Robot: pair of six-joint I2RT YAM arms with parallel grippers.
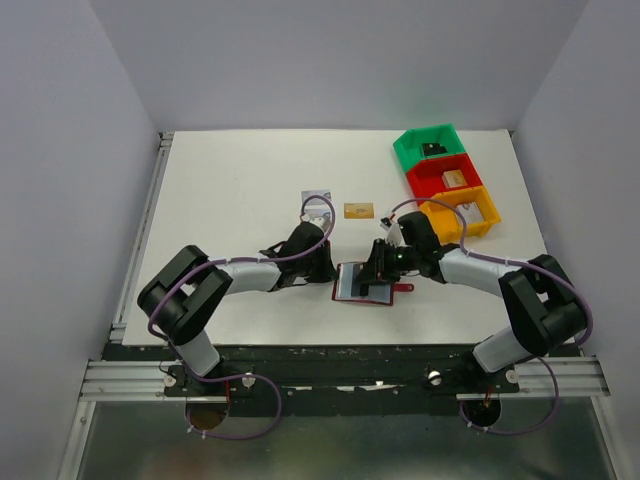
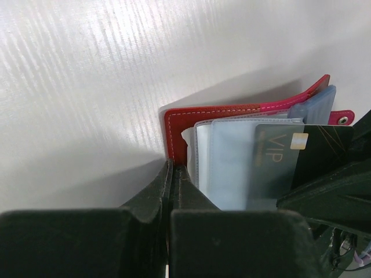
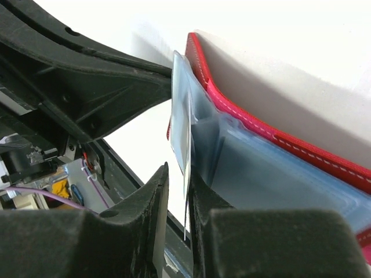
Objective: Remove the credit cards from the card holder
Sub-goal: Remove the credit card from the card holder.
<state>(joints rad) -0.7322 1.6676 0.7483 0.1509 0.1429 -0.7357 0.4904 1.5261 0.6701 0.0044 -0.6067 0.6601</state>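
L gripper [image 2: 174,168], centre-left in the top view: jaws fully closed and, as far as the left wrist view shows, pinched on the red cover edge of the card holder [image 1: 350,285] to pin it down.

Just above it on the table [image 1: 230,200] lie 3 loose cards, two silver-grey cards [image 1: 316,199] and, to their right, a gold-tan card [image 1: 358,210], all well apart from the holder. So the job looks partly done.

Holder sits open at frame centre, near the front edge, blue sleeves up. A black card [image 2: 322,145] marked VIP sticks halfway out of a sleeve toward the right.

R gripper [image 3: 178,174], right of the holder: jaws narrow but not closed. A thin edge stands between them w/ a gap showing on one side. Can't tell if it's card or sleeve.

Step in hand, I'd judge: extracting the next card. Next move needs R to close on the card only, not the sleeve, then pull straight out to the right while L holds the cover flat.
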